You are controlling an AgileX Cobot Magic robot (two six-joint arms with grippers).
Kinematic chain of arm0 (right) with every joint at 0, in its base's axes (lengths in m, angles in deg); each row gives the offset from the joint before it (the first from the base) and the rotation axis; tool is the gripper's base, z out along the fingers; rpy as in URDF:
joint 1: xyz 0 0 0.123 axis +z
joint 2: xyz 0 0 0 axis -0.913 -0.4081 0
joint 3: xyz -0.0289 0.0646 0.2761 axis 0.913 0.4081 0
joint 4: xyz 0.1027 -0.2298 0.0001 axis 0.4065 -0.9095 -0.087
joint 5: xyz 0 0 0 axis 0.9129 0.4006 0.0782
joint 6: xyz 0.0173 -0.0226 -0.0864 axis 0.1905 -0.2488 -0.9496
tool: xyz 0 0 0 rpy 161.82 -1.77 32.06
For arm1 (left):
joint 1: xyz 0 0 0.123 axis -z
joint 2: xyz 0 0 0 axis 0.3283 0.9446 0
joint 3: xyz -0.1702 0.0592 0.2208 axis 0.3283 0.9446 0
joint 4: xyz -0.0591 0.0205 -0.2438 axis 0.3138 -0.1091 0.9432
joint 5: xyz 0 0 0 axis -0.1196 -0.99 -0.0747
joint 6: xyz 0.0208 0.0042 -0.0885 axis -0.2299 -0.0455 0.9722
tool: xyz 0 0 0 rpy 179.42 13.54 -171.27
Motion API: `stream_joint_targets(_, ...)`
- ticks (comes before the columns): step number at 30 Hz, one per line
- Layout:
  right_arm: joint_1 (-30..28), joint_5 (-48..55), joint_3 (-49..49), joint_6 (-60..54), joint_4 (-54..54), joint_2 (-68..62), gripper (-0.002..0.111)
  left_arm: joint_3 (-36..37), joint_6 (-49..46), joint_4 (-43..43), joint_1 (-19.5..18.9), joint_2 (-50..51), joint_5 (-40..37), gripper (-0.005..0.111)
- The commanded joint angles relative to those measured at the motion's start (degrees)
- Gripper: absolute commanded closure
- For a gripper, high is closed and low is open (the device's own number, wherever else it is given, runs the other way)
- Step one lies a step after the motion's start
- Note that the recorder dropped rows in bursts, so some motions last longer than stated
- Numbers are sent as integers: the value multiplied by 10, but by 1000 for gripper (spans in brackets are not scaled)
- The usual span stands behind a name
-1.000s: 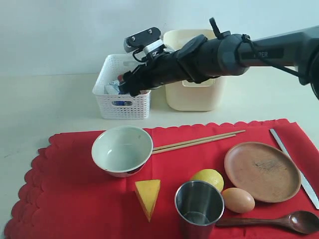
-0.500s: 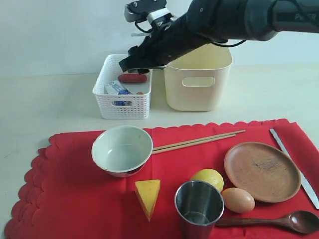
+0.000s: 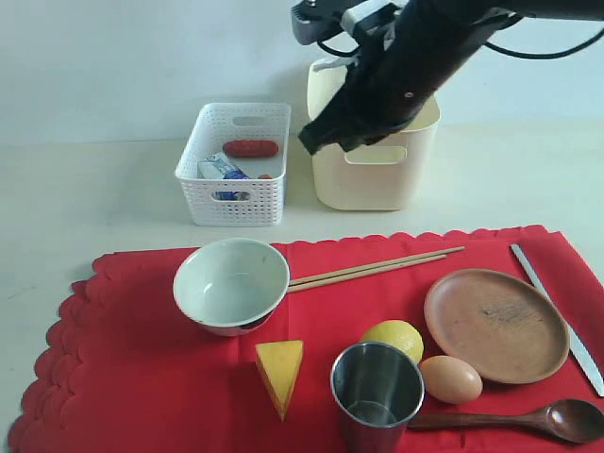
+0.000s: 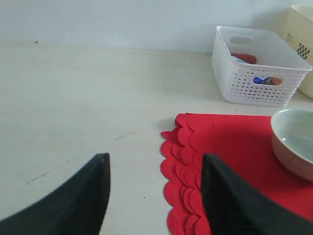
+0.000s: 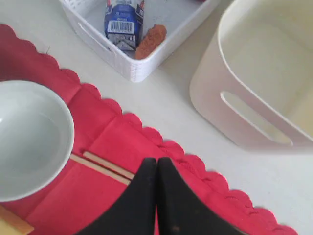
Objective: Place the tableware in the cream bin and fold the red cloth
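Fingers (image 5: 143, 196) of the right gripper (image 5: 156, 161) are pressed together, holding nothing, so it should spread them and move away to the right, toward the plate and knife side of the cloth.

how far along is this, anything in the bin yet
Done: nothing; the cream bin looks empty. In hand: nothing; right hand shut, left hand open, both empty. Left: bowl, plate, cup, chopsticks, knife and spoon all lie on the unfolded red cloth.
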Motion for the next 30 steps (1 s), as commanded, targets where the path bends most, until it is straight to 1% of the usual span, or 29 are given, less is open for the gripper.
stream_joint_targets(1, -1, -35, 97, 14, -21, 89, 108, 1, 3, 1, -1, -3, 5, 52)
stream_joint_targets(9, -1, -37, 245, 29, -21, 250, 108, 1, 3, 1, -1, -3, 5, 52)
stream_joint_targets(20, -1, -46, 411, 32, -30, 485, 108, 1, 3, 1, -1, -3, 5, 52)
stream_joint_targets(25, -1, -100, 467, 50, -60, 568, 108, 1, 3, 1, -1, -3, 5, 52)
stream_joint_targets(30, -1, -113, 478, 73, -66, 611, 108, 1, 3, 1, -1, -3, 5, 52)
